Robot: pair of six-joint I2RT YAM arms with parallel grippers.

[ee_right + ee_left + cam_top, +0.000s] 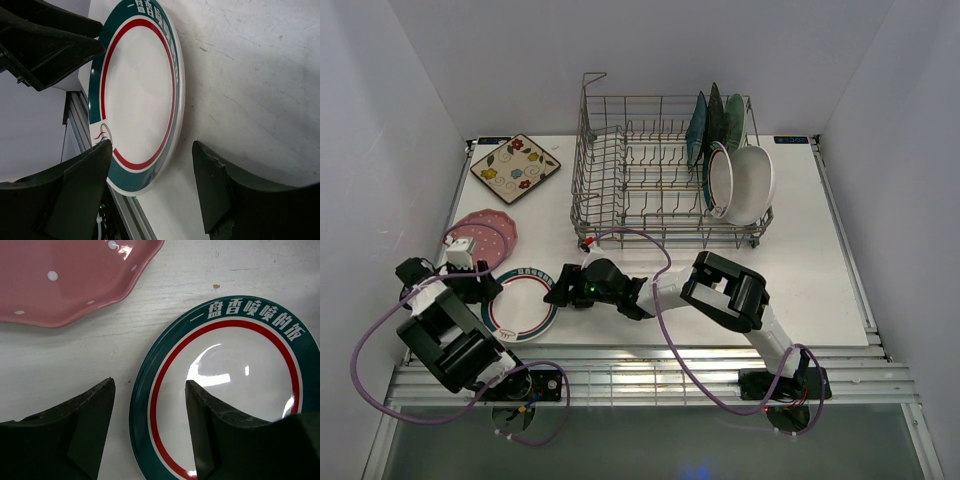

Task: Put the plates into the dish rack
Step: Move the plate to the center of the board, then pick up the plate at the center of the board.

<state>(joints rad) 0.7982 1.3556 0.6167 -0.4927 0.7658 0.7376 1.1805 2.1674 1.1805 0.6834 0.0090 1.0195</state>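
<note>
L claw (pixel 149 385) straddles green-rimmed plate (pixel 225 370) rim (pink plate (pixel 65 285) adj.).

A round white plate (pixel 137 95) with a green rim and a red ring lies on the scuffed white worktop (pixel 250 75), near the metal rail (pixel 75 107) at its edge. The right gripper (pixel 152 145) straddles the plate's near rim, jaws apart, one finger over the plate and one over bare worktop. The dark left gripper (pixel 97 40) sits at the plate's far side.
</note>
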